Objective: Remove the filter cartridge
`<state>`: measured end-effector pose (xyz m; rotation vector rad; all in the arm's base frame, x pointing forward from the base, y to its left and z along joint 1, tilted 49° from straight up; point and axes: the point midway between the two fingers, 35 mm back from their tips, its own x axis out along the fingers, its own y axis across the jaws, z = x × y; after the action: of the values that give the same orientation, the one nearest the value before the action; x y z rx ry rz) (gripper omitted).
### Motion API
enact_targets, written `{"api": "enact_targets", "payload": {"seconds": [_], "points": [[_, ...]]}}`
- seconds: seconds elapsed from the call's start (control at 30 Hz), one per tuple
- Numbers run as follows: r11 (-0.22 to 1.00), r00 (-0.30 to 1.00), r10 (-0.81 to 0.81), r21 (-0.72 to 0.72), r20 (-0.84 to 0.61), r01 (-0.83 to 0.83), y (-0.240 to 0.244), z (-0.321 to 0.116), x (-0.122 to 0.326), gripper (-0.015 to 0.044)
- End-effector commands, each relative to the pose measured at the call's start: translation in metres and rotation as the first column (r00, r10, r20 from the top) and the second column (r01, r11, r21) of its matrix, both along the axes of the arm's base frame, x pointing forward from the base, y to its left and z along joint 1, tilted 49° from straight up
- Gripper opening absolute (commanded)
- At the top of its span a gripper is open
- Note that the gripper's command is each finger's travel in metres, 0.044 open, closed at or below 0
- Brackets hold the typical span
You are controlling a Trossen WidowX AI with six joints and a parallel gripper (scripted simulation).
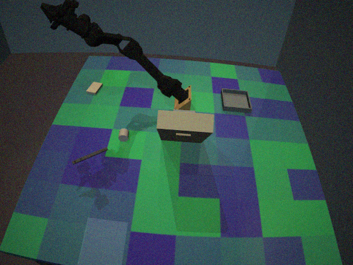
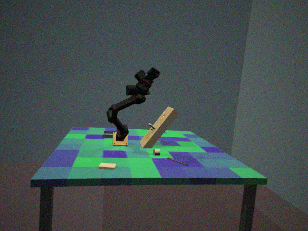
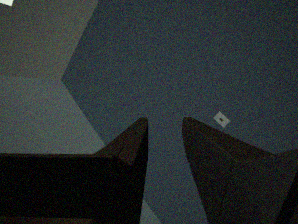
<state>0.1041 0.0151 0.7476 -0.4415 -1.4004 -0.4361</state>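
The service panel (image 1: 185, 121) (image 2: 161, 127) is a tilted beige slab. Its face shows only at a steep angle in the exterior view, with small dark and yellow marks and a pale piece (image 2: 151, 125) sticking out. I cannot make out the cartridge or its slots. The grey tray (image 1: 236, 101) (image 2: 107, 135) stands beside the robot base, with nothing visible in it in the top view. My gripper (image 3: 164, 125) is raised high above the table, away from panel and tray. Its fingers are partly closed, with a narrow gap and nothing between them.
A short pale cylinder (image 1: 123, 135) (image 2: 156, 152) and a thin dark bar (image 1: 90, 155) (image 2: 177, 161) lie on the table beyond the panel's side. A flat beige block (image 1: 94, 88) (image 2: 107, 165) lies farther off. The wooden base plate (image 2: 120, 143) stands close to the panel.
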Motion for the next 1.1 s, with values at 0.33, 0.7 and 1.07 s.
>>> {"api": "enact_targets", "payload": {"seconds": [0.33,0.7,1.07], "points": [[0.999,0.726,0.029,-0.010,-0.687,-0.049,0.075,-0.120,0.197,0.0091],[0.987,0.456,-0.075,-0.130,-0.887,-0.091,0.135,-0.213,0.243,0.0091],[0.875,-0.032,-0.471,-0.462,-0.882,-0.148,0.190,-0.388,0.260,0.0091]]}}
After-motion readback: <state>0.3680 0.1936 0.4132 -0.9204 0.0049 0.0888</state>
